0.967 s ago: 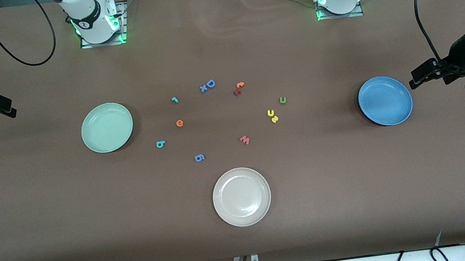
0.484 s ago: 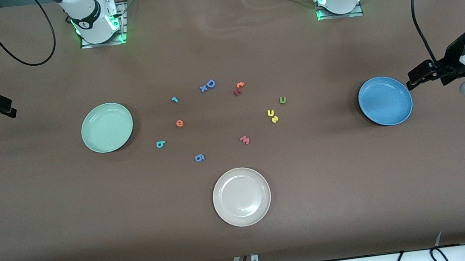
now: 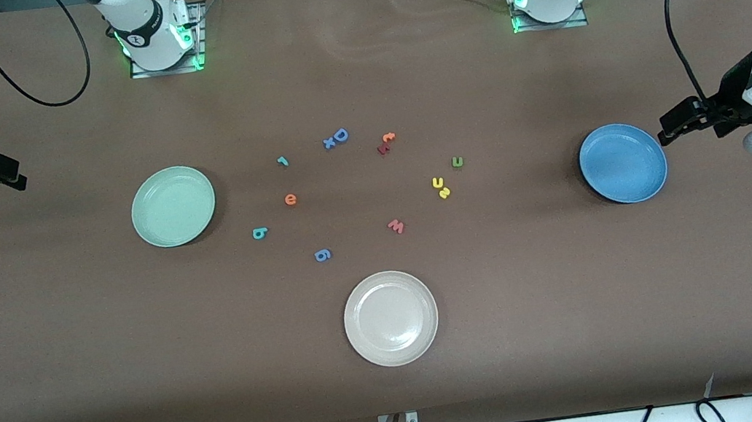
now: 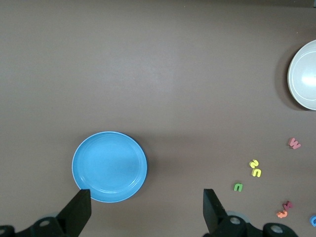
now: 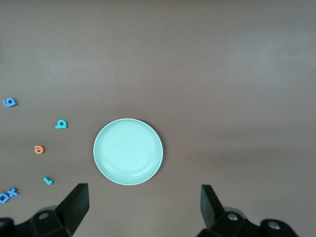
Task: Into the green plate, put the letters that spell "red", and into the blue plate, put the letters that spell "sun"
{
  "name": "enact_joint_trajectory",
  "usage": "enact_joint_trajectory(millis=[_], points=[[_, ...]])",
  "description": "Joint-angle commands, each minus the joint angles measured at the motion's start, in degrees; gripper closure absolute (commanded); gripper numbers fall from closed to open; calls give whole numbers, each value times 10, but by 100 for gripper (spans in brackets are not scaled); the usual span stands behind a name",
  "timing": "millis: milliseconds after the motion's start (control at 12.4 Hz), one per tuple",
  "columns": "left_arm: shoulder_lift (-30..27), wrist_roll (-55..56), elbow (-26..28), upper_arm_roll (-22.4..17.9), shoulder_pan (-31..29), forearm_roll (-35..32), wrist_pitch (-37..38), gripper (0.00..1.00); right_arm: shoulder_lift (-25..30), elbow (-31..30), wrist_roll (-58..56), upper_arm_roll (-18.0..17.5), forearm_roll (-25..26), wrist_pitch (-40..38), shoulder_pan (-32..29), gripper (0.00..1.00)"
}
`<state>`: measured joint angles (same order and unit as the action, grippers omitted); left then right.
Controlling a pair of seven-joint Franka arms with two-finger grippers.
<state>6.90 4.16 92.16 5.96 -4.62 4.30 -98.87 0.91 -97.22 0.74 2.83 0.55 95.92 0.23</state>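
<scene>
Blue plate (image 3: 622, 163) lies near open left hand (image 3: 674, 123).

Counter (image 3: 580, 300): brown cloth-like cover, matt, faint creases. Green plate (image 3: 173, 206), blue plate (image 3: 623, 163), beige-white plate (image 3: 391, 318): smooth, slight sheen, plastic-looking. Toy letters, e.g. orange "e" (image 3: 290, 199): matt, foam-like. Left gripper's fingers (image 4: 79, 210): black, matt.

the beige-white plate (image 4: 303, 74) and blue letter (image 4: 313, 220) are cut off.
</scene>
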Motion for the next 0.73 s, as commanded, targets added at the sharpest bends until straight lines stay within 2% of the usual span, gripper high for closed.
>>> enact_joint_trajectory(millis=[0, 645], points=[[-11, 1, 9, -9, 11, -12, -4, 0, 3, 2, -11, -5, 4, -6, -6, 0], [-9, -6, 7, -9, 11, -12, -4, 0, 2, 3, -12, -5, 5, -7, -6, 0]])
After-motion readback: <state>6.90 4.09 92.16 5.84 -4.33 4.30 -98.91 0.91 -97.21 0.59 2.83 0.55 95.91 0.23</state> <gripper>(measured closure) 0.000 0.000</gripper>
